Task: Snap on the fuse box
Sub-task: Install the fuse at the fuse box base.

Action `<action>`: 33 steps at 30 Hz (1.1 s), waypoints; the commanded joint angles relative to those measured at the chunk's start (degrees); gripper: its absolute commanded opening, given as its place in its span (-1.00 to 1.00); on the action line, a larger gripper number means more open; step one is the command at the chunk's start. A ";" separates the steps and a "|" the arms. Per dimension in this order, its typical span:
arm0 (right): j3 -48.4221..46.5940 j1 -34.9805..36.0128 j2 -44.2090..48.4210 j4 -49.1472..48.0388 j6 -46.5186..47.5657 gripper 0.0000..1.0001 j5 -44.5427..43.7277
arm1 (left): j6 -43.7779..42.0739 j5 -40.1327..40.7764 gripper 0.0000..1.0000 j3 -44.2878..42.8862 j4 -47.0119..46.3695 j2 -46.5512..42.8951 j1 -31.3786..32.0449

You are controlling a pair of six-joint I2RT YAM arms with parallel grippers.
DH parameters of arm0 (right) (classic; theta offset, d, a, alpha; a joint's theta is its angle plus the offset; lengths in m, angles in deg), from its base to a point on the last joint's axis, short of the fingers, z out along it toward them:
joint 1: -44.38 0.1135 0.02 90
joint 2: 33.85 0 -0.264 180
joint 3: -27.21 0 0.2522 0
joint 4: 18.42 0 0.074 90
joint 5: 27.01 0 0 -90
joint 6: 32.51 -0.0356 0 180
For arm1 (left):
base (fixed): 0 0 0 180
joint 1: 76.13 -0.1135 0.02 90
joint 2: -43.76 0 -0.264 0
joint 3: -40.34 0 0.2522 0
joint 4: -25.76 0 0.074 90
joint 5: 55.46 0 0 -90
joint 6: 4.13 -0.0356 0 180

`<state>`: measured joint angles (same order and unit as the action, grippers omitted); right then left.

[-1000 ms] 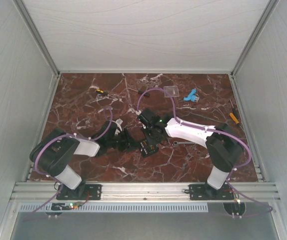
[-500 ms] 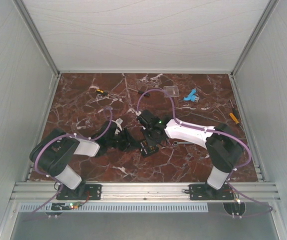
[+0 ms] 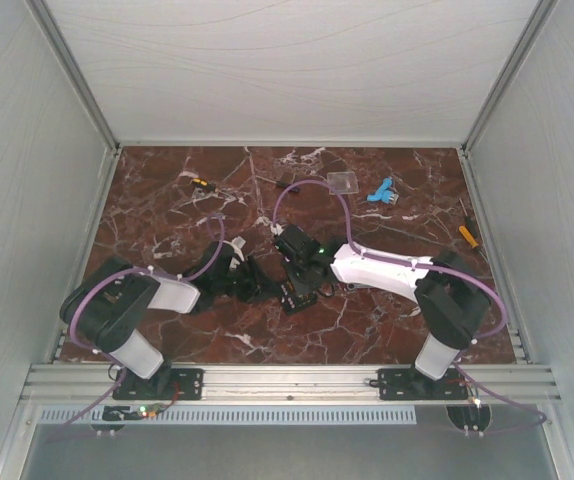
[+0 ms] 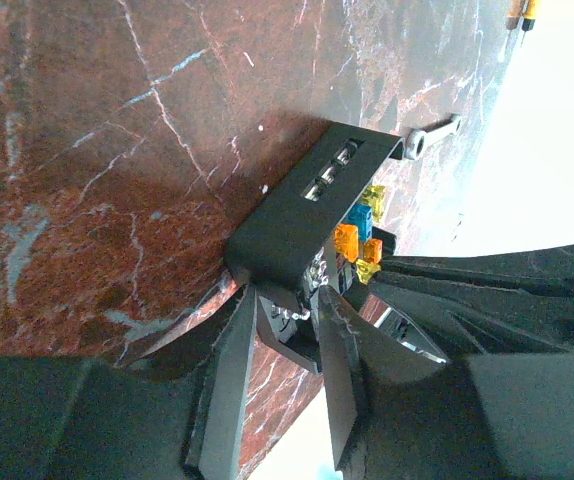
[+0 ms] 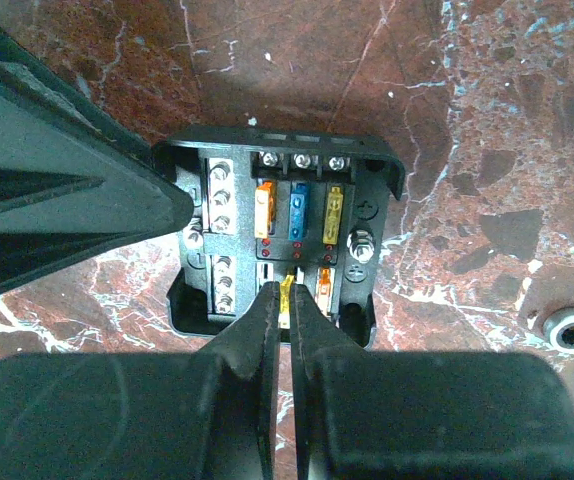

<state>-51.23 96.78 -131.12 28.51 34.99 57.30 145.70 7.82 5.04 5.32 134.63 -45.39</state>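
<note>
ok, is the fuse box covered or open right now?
Open. In the right wrist view the fuse box shows its coloured fuses and screws bare, with no lid over them.

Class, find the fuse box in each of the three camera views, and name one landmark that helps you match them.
Top external: fuse box just below the picture's centre.
Left wrist: fuse box mid-picture, seen side-on, coloured fuses on its right.
Right wrist: fuse box at centre, seen face-on.
Landmark: the spanner beside the box, at the right edge of the right wrist view.
</note>
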 commanded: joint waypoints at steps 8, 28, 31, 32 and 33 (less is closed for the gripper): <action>4.56 0.59 3.82 -1.87 -1.63 -0.85 -2.34 | 0.98 -0.67 -0.37 -0.83 -3.15 0.44 -0.27; 2.42 0.59 5.19 -0.52 -0.76 -0.65 -0.97 | 1.43 -1.04 -0.37 -0.26 -3.77 0.12 -0.24; 1.65 0.59 5.83 0.23 -0.53 -0.62 -1.30 | 1.51 -1.04 -0.37 -0.26 -3.77 0.12 -0.24; 1.47 0.55 5.63 0.44 -0.52 -0.63 -1.43 | 1.51 -1.05 -0.37 -0.26 -3.77 0.21 -0.24; 1.29 0.59 5.30 0.63 -0.48 -0.63 -1.46 | 1.51 -1.10 -0.37 -0.26 -3.77 0.26 -0.24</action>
<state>-47.63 96.98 -127.54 27.75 34.16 56.55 146.20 7.78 5.06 5.24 134.65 -45.39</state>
